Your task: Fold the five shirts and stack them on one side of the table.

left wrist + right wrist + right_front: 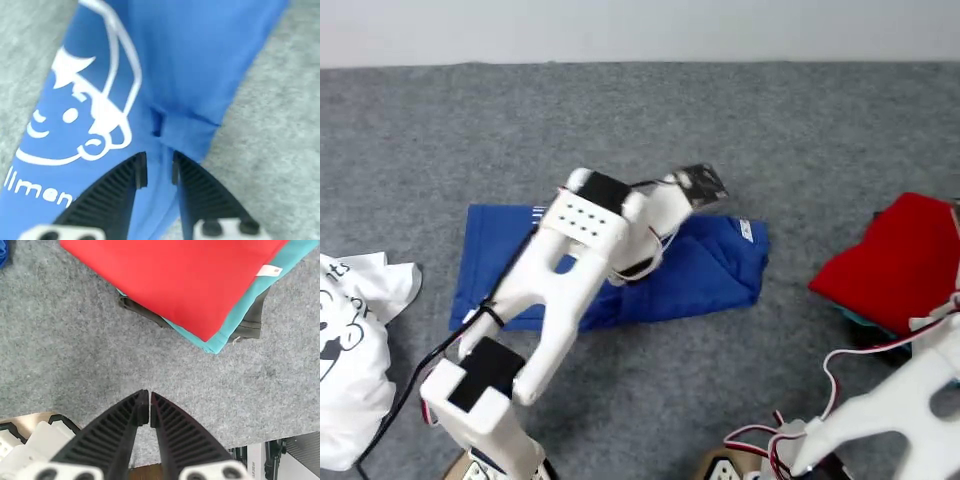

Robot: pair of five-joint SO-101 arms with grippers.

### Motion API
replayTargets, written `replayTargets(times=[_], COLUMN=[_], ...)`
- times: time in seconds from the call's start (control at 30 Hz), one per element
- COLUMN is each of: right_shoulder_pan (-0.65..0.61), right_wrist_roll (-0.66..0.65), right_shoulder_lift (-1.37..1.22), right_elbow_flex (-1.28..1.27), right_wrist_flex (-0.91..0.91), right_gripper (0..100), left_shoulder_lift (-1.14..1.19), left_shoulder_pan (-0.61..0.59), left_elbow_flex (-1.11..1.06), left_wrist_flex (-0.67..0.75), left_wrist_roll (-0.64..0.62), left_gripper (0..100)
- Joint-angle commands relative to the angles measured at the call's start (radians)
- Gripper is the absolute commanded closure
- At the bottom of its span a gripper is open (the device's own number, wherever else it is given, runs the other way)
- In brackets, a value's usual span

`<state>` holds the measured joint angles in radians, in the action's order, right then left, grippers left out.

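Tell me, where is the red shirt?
In the high view the red shirt sits at the right edge, on top of the teal shirt and to the right of the blue shirt.

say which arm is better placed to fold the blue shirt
Left: the left claw hovers over the blue printed fabric shirt, while the right claw hangs shut over the grey felt table, beside the folded red fabric shirt.
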<state>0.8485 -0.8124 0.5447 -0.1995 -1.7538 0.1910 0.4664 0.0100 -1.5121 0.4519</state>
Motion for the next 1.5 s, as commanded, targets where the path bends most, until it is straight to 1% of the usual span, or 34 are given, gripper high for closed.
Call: replayTargets(times=[0.0, 0.1, 0.2, 0.27, 0.37, 0.5, 0.57, 0.77, 0.9, 0.97, 1.07, 1.23, 1.37, 1.47], right_shoulder_pan=[0.012, 0.012, 0.012, 0.013, 0.013, 0.013, 0.013, 0.013, 0.013, 0.013, 0.013, 0.013, 0.012, 0.007], right_wrist_roll=[-0.005, -0.005, -0.005, -0.005, -0.005, -0.005, -0.005, -0.005, -0.005, -0.005, -0.005, -0.005, -0.005, -0.005], right_shoulder_lift=[0.031, 0.031, 0.031, 0.031, 0.031, 0.031, 0.031, 0.031, 0.031, 0.031, 0.031, 0.031, 0.031, 0.031], right_elbow_flex=[0.005, 0.005, 0.005, 0.005, 0.005, 0.003, 0.003, 0.003, 0.003, 0.003, 0.003, 0.003, 0.002, -0.031], right_wrist_flex=[-0.036, -0.036, -0.036, -0.036, -0.036, -0.036, -0.036, -0.036, -0.036, -0.036, -0.036, -0.036, -0.036, -0.036], right_gripper=[98.9, 98.9, 98.9, 98.9, 98.9, 98.9, 98.9, 98.9, 98.9, 98.9, 98.9, 98.9, 99.0, 99.0], left_shoulder_lift=[-0.061, -0.06, -0.021, 0.028, 0.098, 0.115, 0.078, -0.124, -0.255, -0.311, -0.374, -0.388, -0.325, -0.218], left_shoulder_pan=[0.051, 0.051, 0.005, -0.044, -0.103, -0.11, -0.106, -0.069, -0.098, -0.152, -0.273, -0.554, -0.74, -0.819], left_elbow_flex=[-0.001, -0.104, -0.211, -0.24, -0.242, -0.232, -0.231, -0.234, -0.232, -0.231, -0.236, -0.237, -0.236, -0.231], left_wrist_flex=[0.046, 0.164, 0.273, 0.307, 0.315, 0.304, 0.298, 0.264, 0.218, 0.181, 0.14, 0.123, 0.132, 0.16], left_wrist_roll=[-0.014, -0.014, -0.012, -0.012, -0.012, -0.014, -0.021, -0.14, -0.215, -0.242, -0.273, -0.27, -0.212, -0.201], left_gripper=[91, 91, 91, 91, 91, 91, 91, 91, 90, 87, 80, 76, 73, 73])
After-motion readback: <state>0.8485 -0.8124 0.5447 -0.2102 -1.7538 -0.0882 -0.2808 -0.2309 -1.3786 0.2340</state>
